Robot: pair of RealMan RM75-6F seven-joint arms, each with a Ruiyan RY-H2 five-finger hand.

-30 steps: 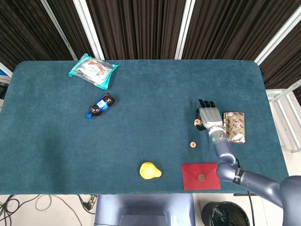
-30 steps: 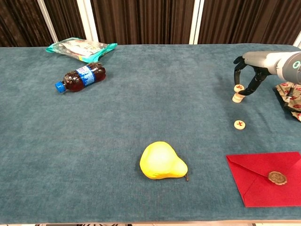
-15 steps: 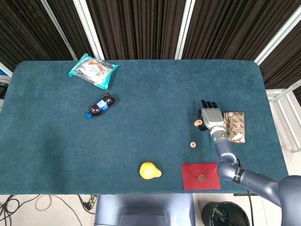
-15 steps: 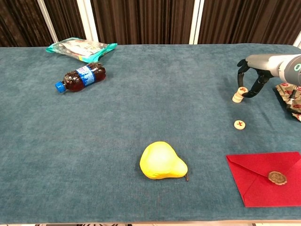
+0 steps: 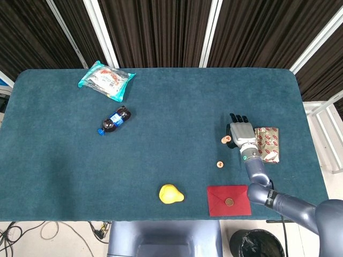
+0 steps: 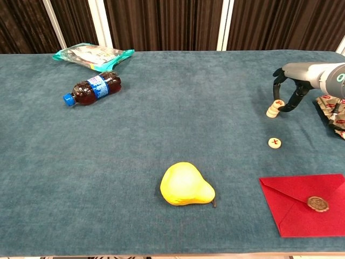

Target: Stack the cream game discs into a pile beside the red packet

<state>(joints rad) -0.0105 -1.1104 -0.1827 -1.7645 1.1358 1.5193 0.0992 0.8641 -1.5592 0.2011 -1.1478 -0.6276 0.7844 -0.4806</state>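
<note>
My right hand (image 6: pixel 291 90) hovers at the right side of the table, its fingertips pinching a cream disc (image 6: pixel 278 103) with a red mark. That disc is tilted, and its lower edge leans on a stack of two cream discs (image 6: pixel 271 113) lying flat. In the head view the right hand (image 5: pixel 240 134) covers only a little of these discs (image 5: pixel 225 140). A fourth cream disc (image 6: pixel 275 142) (image 5: pixel 220 164) lies alone, nearer to me. The red packet (image 6: pixel 302 208) (image 5: pixel 229 200), with a gold seal, lies at the front right edge. My left hand is out of sight.
A red-patterned wrapped parcel (image 5: pixel 267 143) lies just right of my right hand. A yellow pear (image 6: pixel 186 184) sits at the front centre. A dark cola bottle (image 6: pixel 92 88) and a teal snack bag (image 6: pixel 92 55) lie at the far left.
Over the last second the right hand shifted slightly right and lowered the held disc until it leaned tilted on the two flat ones. Nothing has moved in the last half second.
</note>
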